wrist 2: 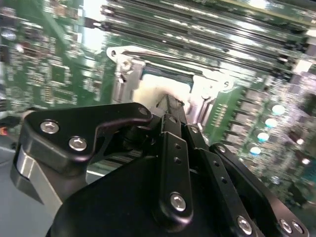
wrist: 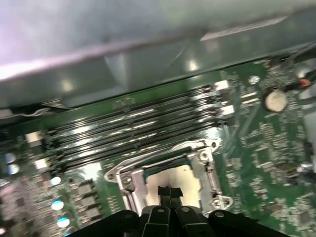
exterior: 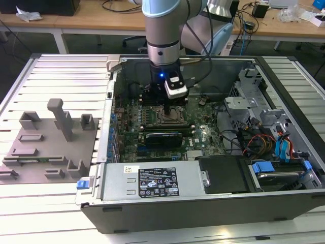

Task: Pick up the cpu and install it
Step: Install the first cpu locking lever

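Cpu [wrist: 177, 177] sits directly under the claw [wrist: 169, 193], its pale face inside the metal socket frame [wrist: 205, 163] on the green motherboard [exterior: 200, 132]. Claw fingertips look pinched close together right over it, but they're not gripping the chip; whether they're touching it, cannot tell. Square chip, no long axis.

the exterior view looks down from above the near side of the open computer case [exterior: 213, 203], well back, taking in the whole case, the fixture plate [exterior: 45, 147] at the exterior view's left and the arm. both wrist views look along the gripper [wrist 2: 170, 106] [wrist: 167, 193], close above the motherboard [wrist: 256, 128], sharing the socket [wrist 2: 163, 89] [wrist: 168, 168] and memory slots [wrist: 128, 131].
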`<state>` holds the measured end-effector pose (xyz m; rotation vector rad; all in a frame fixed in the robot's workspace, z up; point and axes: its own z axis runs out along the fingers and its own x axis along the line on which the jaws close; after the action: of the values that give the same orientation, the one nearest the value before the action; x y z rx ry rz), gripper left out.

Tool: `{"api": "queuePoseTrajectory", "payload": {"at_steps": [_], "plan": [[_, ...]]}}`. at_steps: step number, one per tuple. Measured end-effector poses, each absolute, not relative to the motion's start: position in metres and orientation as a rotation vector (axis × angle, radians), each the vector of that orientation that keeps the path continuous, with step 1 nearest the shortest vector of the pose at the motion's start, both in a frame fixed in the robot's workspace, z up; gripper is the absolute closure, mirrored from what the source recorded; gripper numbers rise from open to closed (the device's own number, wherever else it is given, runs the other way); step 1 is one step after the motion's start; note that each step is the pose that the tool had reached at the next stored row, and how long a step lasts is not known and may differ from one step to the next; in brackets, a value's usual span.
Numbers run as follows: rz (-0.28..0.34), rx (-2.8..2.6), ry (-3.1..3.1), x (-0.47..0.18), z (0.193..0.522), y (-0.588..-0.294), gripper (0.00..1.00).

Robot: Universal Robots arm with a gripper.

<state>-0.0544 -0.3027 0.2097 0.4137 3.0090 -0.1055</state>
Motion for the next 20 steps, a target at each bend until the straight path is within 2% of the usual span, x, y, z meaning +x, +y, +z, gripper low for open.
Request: {"api": "queuePoseTrajectory", "payload": {"at_steps": [20], "plan": [[-0.095,0.162,3.035,-0.04,0.211,-0.303,0.89]]}}
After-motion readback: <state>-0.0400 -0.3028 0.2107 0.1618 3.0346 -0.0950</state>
